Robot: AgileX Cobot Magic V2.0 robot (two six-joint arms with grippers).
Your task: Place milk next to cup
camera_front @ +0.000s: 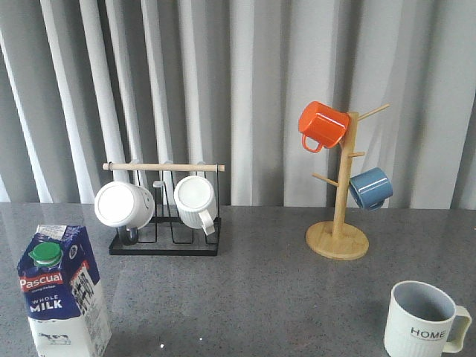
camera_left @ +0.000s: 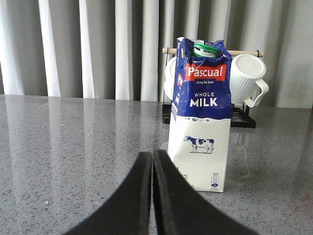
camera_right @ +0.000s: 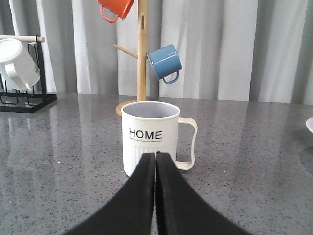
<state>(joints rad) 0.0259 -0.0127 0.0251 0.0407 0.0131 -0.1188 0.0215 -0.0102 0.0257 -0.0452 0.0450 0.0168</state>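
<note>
- In the front view we saw neither arm, and the milk carton and the cup were both cut off by the lower edge.
- The carton stood upright at the near left of the grey table, blue above, white below, with a green cap, a red "Pascual" label and "WHOLE MILK".
- The cup sat at the near right, well apart from the carton, cream, ribbed, marked "HOME", its grey inside showing nothing in it that we could make out.
- The left gripper had its fingers pressed together, holding nothing, just before the carton.
- The right gripper was likewise closed on nothing, in front of the cup.
- Farther back, a black rack held white mugs, and a wooden stand carried an orange mug and a blue mug.
</note>
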